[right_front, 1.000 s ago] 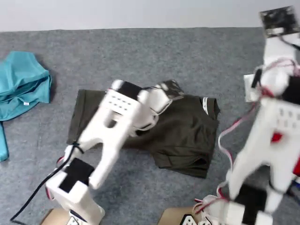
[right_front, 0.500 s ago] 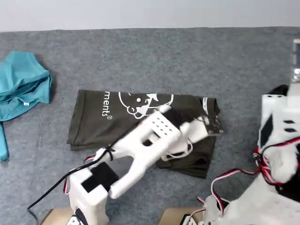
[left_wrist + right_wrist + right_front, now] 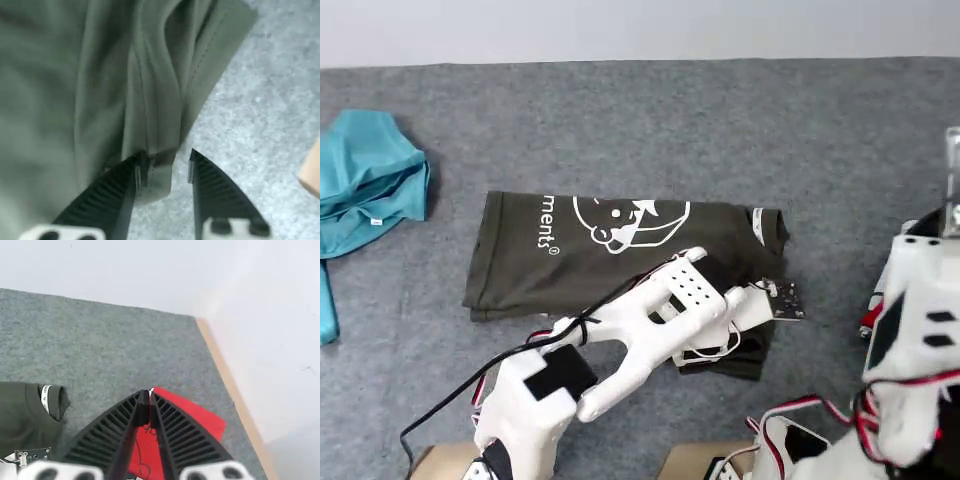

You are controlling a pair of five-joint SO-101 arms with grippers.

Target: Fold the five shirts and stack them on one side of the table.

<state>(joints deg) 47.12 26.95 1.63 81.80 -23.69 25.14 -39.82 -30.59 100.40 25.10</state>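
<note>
Folded shirt (image 3: 550, 270): dark olive, at frame centre; it bore a white cartoon outline and white lettering near its upper edge.
Second shirt (image 3: 365, 180): plain teal, at the left edge, with a small white tag.
Table covering (image 3: 720, 120): evenly mottled mid-grey.
Left arm (image 3: 650, 320): white shell with a dotted perforation pattern, a black block and a black cable.
Right arm (image 3: 910, 340): white, with red and white wires.
Left gripper (image 3: 164, 159): black, ribbed.
Right gripper (image 3: 148, 396): black, ribbed, over a red patch (image 3: 200, 421).
Table edge (image 3: 227, 382): light tan strip.
</note>
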